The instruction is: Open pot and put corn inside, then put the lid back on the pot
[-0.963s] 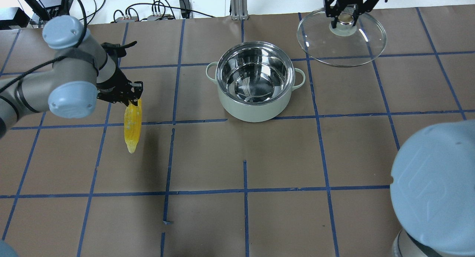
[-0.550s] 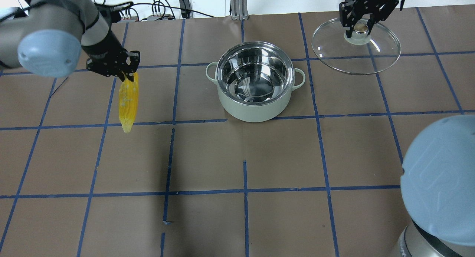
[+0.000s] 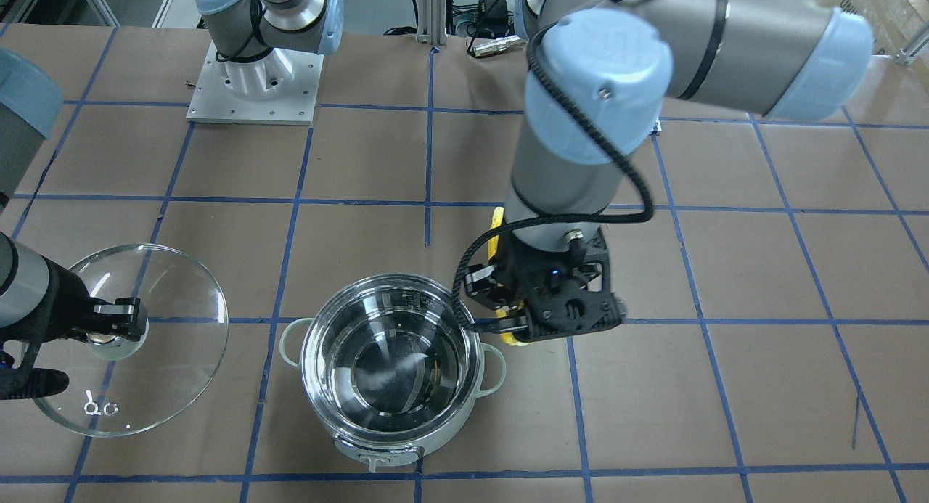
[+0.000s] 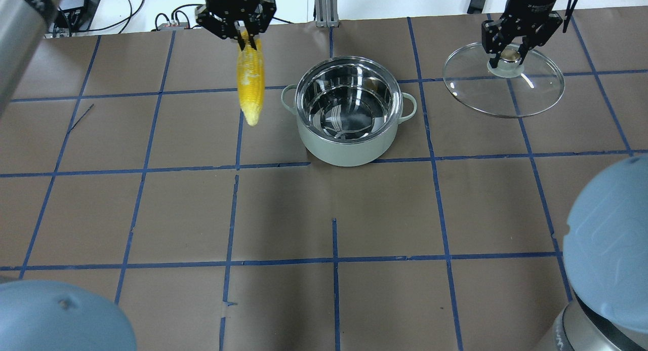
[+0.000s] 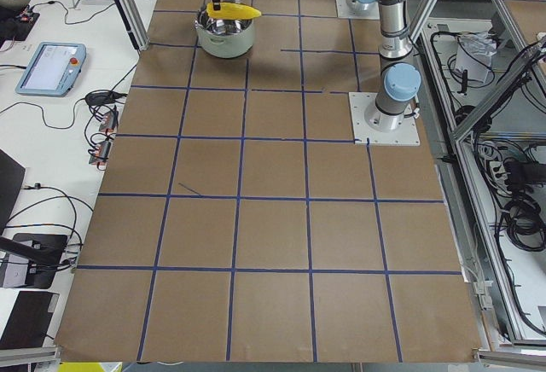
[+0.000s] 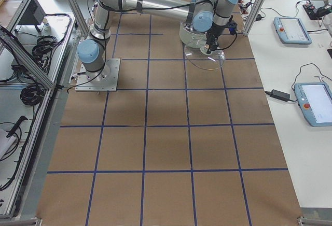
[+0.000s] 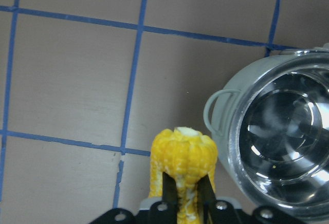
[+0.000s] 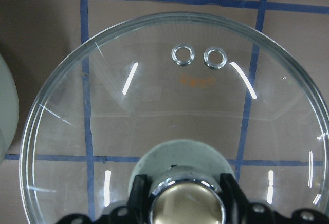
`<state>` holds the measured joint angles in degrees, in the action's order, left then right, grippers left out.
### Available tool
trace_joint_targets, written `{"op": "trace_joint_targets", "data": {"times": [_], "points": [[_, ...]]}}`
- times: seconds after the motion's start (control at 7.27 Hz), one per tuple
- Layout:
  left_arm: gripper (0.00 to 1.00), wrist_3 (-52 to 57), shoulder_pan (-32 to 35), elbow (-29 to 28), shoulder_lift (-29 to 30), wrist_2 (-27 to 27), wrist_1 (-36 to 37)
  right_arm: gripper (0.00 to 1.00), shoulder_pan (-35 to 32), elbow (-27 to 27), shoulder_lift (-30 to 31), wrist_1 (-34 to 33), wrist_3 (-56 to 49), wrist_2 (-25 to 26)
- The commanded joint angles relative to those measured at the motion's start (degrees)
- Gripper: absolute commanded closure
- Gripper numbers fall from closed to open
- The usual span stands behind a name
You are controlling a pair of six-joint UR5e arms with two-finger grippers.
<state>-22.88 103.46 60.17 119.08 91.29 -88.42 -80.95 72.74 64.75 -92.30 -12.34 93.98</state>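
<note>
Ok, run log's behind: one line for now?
pale steel-lined pot: open, empty | left gripper: shut on yellow corn cob, beside pot | right gripper: shut on clear glass lid

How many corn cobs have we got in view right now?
1. The corn hangs from the left gripper, in the air beside the pot, not over it. None shows inside the pot.

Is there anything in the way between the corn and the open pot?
Nothing visible. The pot is uncovered and empty, the right gripper holds the lid off to its side, and the corn hangs beside it.
</note>
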Motion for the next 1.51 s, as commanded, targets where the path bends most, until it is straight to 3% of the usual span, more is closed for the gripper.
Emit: {"op": "trace_joint_targets", "data": {"times": [0.0, 0.41, 0.55, 0.69, 0.83, 1.1, 1.24, 1.38], "points": [[0.98, -7.22, 5.85, -1.28, 8.15, -0.06, 8.74, 0.73, 0.01, 4.85, 2.3, -4.71, 0.21, -0.02], [0.98, -8.41, 7.72, -5.67, 11.16, 0.03, 9.32, 0.73, 0.01, 5.04, 2.31, -6.67, 0.12, 0.07], [0.88, -8.93, 8.42, -5.42, 12.39, -0.14, 9.23, 0.73, 0.09, 5.04, 2.31, -6.76, 0.03, -0.02], [0.37, -9.46, 8.51, -4.72, 12.66, 0.2, 9.23, 0.73, 0.09, 4.95, 2.31, -6.67, 0.03, 0.07], [0.0, -9.38, 8.51, -4.54, 12.67, 0.12, 9.05, 0.73, 0.09, 5.04, 2.39, -6.67, 0.03, 0.07], [0.0, -4.67, 6.5, -5.06, 12.41, 0.21, 8.61, 0.73, 0.01, 4.95, 2.48, -6.67, 0.21, -0.02], [0.0, 5.03, 3.88, -5.85, 11.1, 0.12, 5.83, 0.72, -0.08, 4.43, 2.48, -6.41, 0.38, -0.02], [0.0, 7.56, 1.68, -5.6, 9.17, 0.21, 2.84, 0.72, -0.52, 4.25, 3.27, -6.14, 1.86, -0.02]]}}
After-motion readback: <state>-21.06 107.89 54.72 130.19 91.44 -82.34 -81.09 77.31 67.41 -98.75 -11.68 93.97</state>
